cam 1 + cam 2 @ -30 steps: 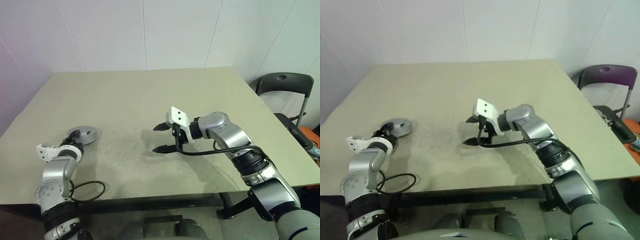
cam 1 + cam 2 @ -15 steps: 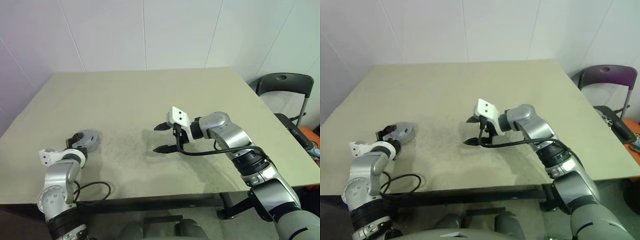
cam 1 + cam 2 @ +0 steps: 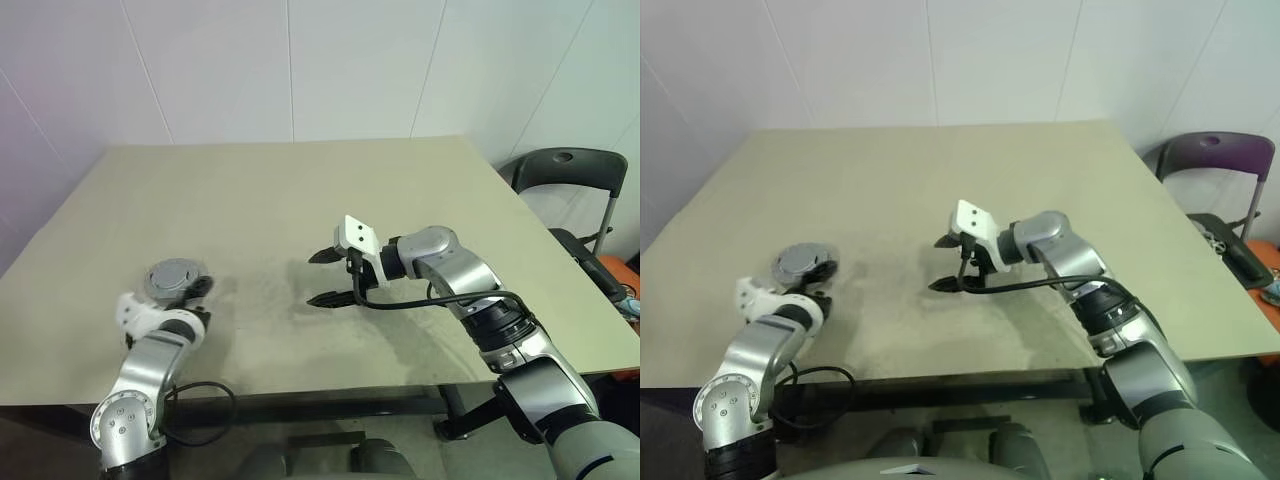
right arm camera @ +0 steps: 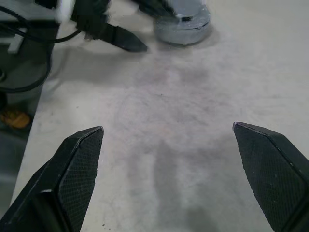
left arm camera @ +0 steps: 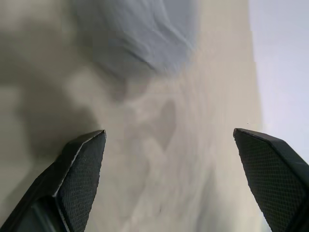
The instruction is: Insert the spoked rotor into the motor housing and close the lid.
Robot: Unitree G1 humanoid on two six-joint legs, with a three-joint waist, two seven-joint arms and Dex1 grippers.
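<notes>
Lying just beyond left fingers (image 3: pixel 199 290), grey lid (image 3: pixel 171 277), fingers spread

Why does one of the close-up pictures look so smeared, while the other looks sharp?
In the left wrist view, the table and a grey round part are streaked and soft, though the two black fingers stay crisp. In the right wrist view, the tabletop's scuffs read clearly, and soft shadows lie under the grey part.
</notes>
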